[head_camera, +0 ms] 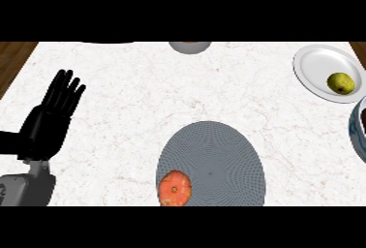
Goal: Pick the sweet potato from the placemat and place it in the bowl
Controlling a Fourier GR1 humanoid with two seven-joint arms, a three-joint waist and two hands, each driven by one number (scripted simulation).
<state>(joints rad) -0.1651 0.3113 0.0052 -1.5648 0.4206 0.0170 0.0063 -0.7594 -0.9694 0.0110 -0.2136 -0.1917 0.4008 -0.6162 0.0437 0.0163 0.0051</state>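
An orange sweet potato (175, 188) lies on the near left edge of a grey oval placemat (214, 160), at the lower middle of the head view. A bowl (358, 127) with a blue-grey rim shows only in part at the right edge. My left hand (50, 118) rests at the left with straight fingers pointing up, well left of the placemat and holding nothing. My right hand is out of the picture.
A white plate (318, 60) with a yellow-green fruit (341, 83) on it sits at the far right. A grey round dish (190, 47) is cut off at the far edge. The white marble counter (136, 97) ends in wood at the left and right.
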